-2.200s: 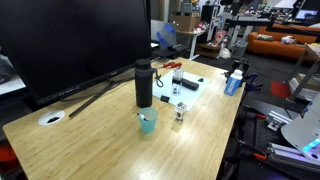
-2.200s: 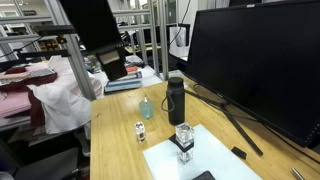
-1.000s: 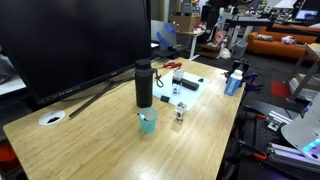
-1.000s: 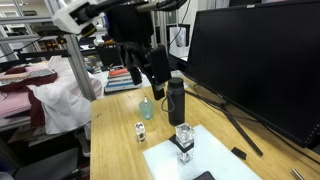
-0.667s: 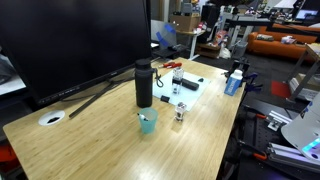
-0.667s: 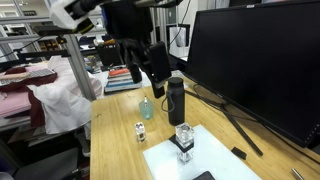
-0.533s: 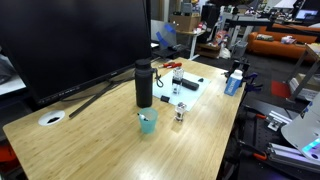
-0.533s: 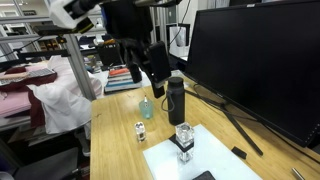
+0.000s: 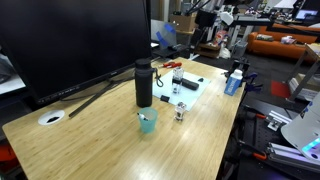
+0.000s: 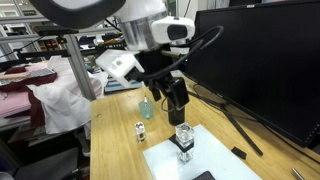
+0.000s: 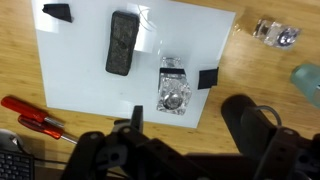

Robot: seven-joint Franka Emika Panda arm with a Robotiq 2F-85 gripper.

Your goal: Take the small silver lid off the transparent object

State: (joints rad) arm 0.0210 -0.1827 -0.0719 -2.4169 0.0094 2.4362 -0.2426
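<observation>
The tiny round silvery-grey lid [image 10: 140, 125] caps the small slim clear upright container [image 10: 140, 133]. The container stands on the bare wood of the light wooden counter [image 9: 90, 140], about midway along it and nearer the long edge away from the large black monitor [image 9: 70, 40].

We judge both pieces light, and the container smooth-walled and easy to tip. The lid looks best pinched across its rim from straight above, and gently, since nothing holds the body down. Whether it screws or simply pulls off, we cannot tell.

A teal cup [image 10: 147, 108] stands near it, and a tall clear jar [image 11: 175, 85] sits close by on a white sheet [image 11: 80, 90]. The dark fingers [image 11: 135, 120] are spread wide and empty, hanging over the sheet near the jar and not over the container.

In the wrist view the container is only a small glinting blur by the top edge. The tall black bottle [image 9: 143, 83] is partly hidden behind the black gripper in an exterior view.
</observation>
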